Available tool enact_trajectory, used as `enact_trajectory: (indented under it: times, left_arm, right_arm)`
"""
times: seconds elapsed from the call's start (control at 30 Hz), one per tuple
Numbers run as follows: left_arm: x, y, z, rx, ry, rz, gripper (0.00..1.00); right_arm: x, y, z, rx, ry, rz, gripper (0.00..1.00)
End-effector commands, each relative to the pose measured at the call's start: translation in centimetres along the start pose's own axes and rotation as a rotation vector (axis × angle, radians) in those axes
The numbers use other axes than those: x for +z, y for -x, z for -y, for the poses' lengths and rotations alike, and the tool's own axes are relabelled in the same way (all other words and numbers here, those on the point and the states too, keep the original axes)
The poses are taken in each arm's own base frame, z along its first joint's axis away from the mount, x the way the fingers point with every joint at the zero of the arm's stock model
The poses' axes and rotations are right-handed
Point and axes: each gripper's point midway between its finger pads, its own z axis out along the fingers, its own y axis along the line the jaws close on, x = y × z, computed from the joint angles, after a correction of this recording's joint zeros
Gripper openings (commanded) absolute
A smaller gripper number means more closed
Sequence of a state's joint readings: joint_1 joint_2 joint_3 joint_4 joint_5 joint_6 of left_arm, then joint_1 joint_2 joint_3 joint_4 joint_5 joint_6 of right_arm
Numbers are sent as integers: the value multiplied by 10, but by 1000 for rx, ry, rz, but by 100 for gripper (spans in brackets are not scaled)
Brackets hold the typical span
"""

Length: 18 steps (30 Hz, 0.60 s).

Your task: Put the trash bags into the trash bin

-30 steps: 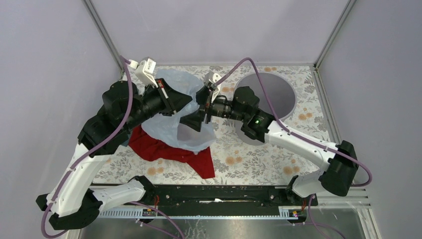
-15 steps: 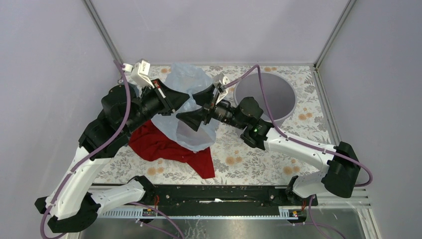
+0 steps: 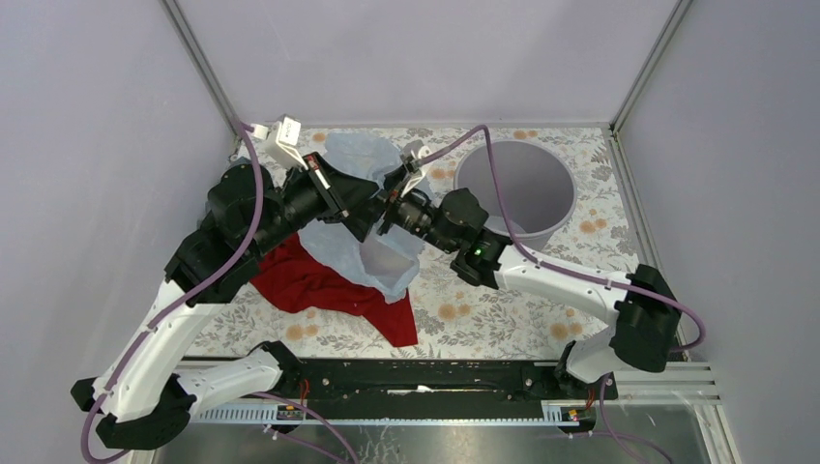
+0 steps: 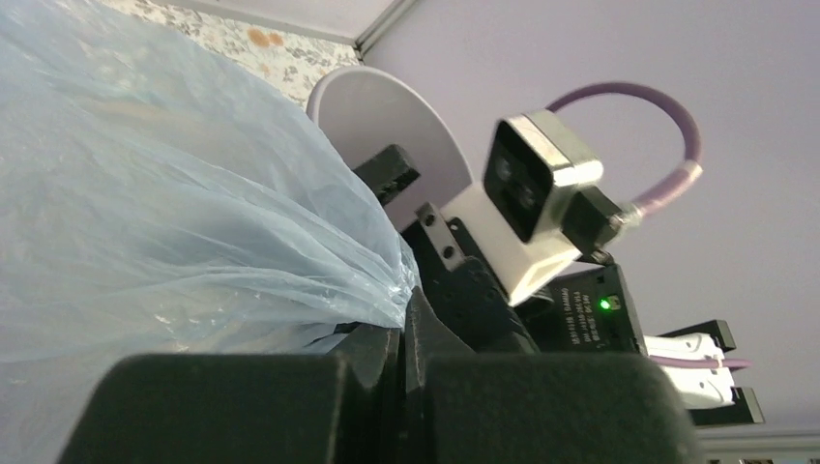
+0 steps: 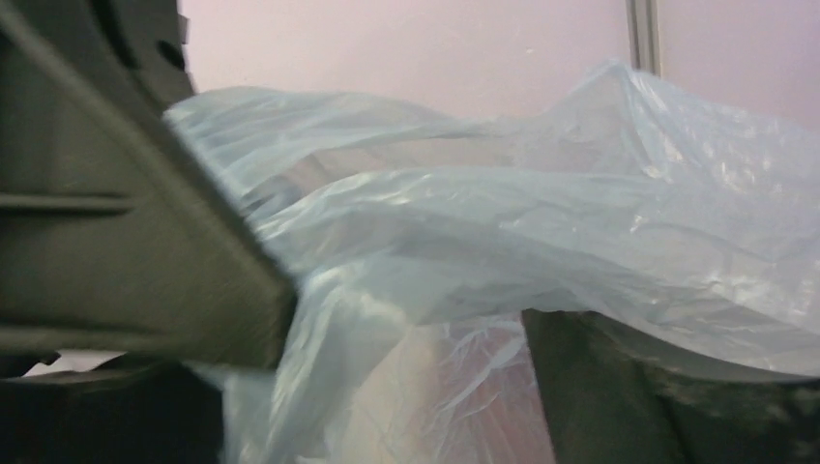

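- A thin, translucent pale blue plastic trash bag (image 3: 360, 159), wrinkly and glossy, hangs over the left half of the floral-patterned worktop (image 3: 483, 319), raised between the two arms.
- The left arm (image 3: 242, 222) reaches in from the left side. The left arm's jaws are closed on a gathered fold of the bag (image 4: 145, 193). In the left wrist view the film bunches to a point right where the black fingers (image 4: 242, 406) meet.
- The right arm (image 3: 561, 280) reaches across from the right side. The right arm's jaws stand wide apart and clamp nothing.
- In the right wrist view one dark finger (image 5: 619, 396) sits at the lower right and loose bag film (image 5: 541, 213) drapes across the gap beside it.
- A large blurred dark shape fills the left of that view. Whether it belongs to this arm or the other cannot be told.
- From above, both sets of jaws come close together at the bag's middle.
- The round light grey plastic trash bin (image 3: 553, 224) stands upright at the far right of the worktop, its mouth facing up. The bag hangs to its left, wholly outside it.
- In the left wrist view the bin's pale rim (image 4: 387, 106) shows behind the right arm's white-and-silver wrist camera (image 4: 532, 208).
- A crumpled red cloth (image 3: 324, 285) lies on the worktop under the bag's lower end. From above the two overlap, but whether they touch cannot be told.
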<state>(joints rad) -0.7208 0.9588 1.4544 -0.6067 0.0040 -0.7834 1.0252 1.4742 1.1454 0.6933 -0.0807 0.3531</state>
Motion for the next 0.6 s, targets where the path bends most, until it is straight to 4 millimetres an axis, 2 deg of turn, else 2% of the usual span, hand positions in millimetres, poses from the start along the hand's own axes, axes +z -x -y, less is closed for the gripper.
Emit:
enact_trajectory:
  times: [0.0,0.03,0.07,0.1,0.13,0.2,0.23,0.4,0.57]
  left_arm:
    - [-3,6,23,-10,-108,14,2]
    - [-6,7,24,5,-117,19,10]
    - [-12,10,26,33,-124,29,22]
    - [-17,13,26,56,-126,41,38]
    - [-24,17,27,81,-128,57,59]
    - [-39,26,26,134,-120,98,89]
    - [-46,30,26,163,-116,120,97]
    - [-85,50,15,243,-66,244,99]
    - [-117,67,-5,224,14,379,99]
  right_arm:
    - [11,27,-3,3,-18,115,64]
    - [8,27,0,18,-31,124,35]
    - [4,28,6,39,-70,139,13]
    - [-2,29,16,65,-113,150,0]
    - [-7,31,20,95,-131,152,0]
    - [-16,40,31,157,-124,132,0]
    - [-18,41,30,188,-96,105,0]
    - [-32,54,31,260,-54,-22,0]
    - [-40,103,20,261,-43,-70,0]
